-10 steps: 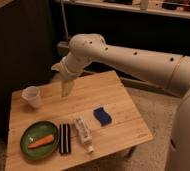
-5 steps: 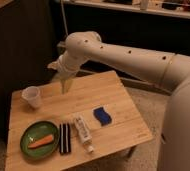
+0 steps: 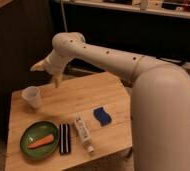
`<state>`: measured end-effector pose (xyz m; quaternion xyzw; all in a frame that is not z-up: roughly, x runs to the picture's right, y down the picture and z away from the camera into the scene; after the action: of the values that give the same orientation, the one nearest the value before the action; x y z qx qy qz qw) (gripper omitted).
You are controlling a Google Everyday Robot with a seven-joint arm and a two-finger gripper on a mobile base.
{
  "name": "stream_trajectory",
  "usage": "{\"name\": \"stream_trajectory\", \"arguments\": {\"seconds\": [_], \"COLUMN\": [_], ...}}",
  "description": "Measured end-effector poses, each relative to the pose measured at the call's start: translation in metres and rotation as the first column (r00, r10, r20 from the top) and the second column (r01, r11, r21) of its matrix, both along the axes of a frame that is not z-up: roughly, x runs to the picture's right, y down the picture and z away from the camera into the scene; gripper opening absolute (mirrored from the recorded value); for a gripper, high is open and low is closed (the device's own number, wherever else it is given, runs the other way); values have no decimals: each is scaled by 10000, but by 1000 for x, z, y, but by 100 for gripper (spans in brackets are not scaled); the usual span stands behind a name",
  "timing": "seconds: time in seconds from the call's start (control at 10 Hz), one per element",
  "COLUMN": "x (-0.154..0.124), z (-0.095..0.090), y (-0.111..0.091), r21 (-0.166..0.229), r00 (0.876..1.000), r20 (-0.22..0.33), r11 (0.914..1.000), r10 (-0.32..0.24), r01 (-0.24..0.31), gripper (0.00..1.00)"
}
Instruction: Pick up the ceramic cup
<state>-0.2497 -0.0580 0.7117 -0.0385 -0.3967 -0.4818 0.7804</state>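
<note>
The ceramic cup [image 3: 32, 96], small, white and handleless, stands upright near the far left corner of the wooden table [image 3: 88, 95]. My gripper [image 3: 48, 74] hangs in the air above the table's back edge, up and to the right of the cup and well apart from it. Its fingers are spread open, one pointing down and one pointing left, with nothing between them. The cream-coloured arm reaches in from the right foreground.
A green plate [image 3: 25, 135] with an orange carrot [image 3: 42, 141] sits at the front left. Beside it lie a black flat bar [image 3: 64, 138], a white tube [image 3: 83, 132] and a blue sponge [image 3: 102, 116]. Dark cabinets stand behind the table.
The gripper has shifted a little to the left, towards the cup's side of the table. The cup and the other objects have not moved.
</note>
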Motion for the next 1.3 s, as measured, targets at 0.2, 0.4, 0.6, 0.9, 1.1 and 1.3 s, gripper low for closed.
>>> {"name": "stream_trajectory", "arguments": {"seconds": [0.2,0.4,0.6,0.9,1.1,1.3], "x": [-10,-9,-11,-44,-51,-52], "z": [4,4,4,19,40,60], "y": [7,7,6,10,15,25], "r21": [281,279,511,636,580,245], "r00": [9974,9975,9946,9479,9197,9137], "r20": [101,86,-75,-1234,-1678,-1610], "r11": [9971,9971,9933,9509,9278,9240], "r10": [-711,-704,-1035,-2937,-3549,-3731], "r01": [708,702,1037,3029,3686,3816], "gripper": [80,80,80,80,80,80]}}
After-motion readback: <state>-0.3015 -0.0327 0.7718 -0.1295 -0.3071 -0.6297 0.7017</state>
